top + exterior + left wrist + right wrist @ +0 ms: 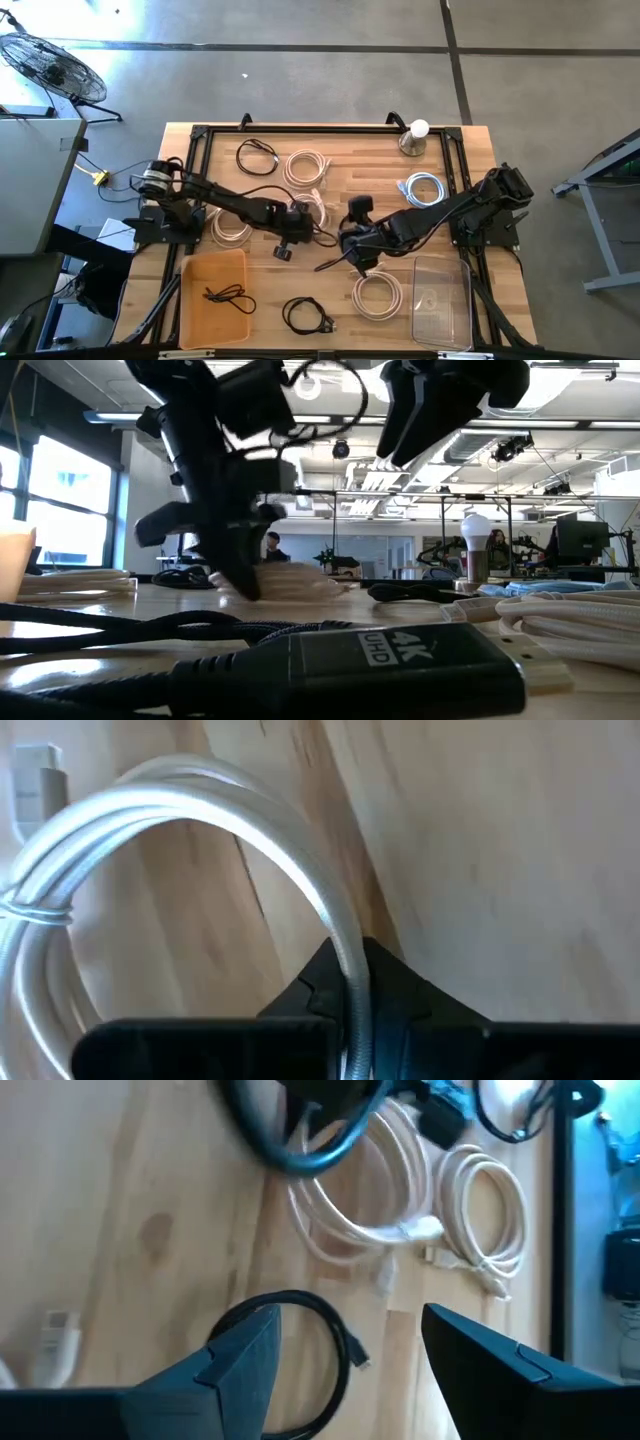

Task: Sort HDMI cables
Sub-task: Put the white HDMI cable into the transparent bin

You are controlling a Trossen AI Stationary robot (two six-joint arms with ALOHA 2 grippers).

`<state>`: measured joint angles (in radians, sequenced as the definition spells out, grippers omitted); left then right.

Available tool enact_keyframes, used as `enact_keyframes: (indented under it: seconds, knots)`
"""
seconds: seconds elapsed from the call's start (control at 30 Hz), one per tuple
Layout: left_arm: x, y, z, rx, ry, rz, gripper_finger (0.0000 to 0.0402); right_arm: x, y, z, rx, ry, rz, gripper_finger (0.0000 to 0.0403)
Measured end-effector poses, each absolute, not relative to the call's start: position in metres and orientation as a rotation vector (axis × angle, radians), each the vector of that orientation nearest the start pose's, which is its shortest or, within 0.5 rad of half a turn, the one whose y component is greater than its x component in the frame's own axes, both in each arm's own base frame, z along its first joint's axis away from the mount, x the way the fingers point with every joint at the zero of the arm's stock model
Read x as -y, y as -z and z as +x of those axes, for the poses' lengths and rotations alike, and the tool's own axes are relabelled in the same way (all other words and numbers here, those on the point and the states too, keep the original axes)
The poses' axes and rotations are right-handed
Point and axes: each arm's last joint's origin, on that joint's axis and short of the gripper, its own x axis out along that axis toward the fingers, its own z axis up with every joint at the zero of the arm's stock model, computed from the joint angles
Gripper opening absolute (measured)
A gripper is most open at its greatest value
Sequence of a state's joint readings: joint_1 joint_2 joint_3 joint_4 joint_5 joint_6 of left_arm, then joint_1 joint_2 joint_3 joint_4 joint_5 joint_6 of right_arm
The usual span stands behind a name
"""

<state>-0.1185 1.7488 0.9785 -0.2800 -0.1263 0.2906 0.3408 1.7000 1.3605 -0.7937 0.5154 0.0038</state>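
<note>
Near the tabletop's point(470, 160) middle, a white cable coil point(200, 830) is pinched by the left gripper point(350, 1010) on one strand only; it could slip or unwind when lifted. The right gripper point(345, 1355) is held partly open.

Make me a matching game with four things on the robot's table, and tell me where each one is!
1. black cable
2. left gripper
3. light bulb
4. clear bin

A. shut on a white cable
B. inside the orange bin
C. at the table's far right corner
D. at the table's near right edge

Pairs: 1-B, 2-A, 3-C, 4-D
</note>
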Motion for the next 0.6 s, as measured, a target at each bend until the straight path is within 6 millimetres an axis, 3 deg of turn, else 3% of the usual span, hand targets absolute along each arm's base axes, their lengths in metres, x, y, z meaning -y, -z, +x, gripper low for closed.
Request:
enact_keyframes:
  seconds: [0.2,0.33,0.47,0.6]
  knots:
    - [0.053,-0.198,0.337,-0.931,0.227,0.469,0.001,-0.107,-0.255,0.33,-1.06,-0.02,-0.368,0.0236]
    - [0.066,-0.237,0.327,-0.867,0.269,0.499,0.001,-0.113,-0.255,0.331,-1.042,-0.123,-0.329,0.0236]
    - [0.077,-0.262,0.315,-0.808,0.289,0.514,0.001,-0.12,-0.259,0.331,-0.981,-0.083,-0.459,0.0236]
    - [0.082,-0.265,0.311,-0.8,0.277,0.53,0.001,-0.132,-0.265,0.332,-0.872,-0.023,-0.643,0.0236]
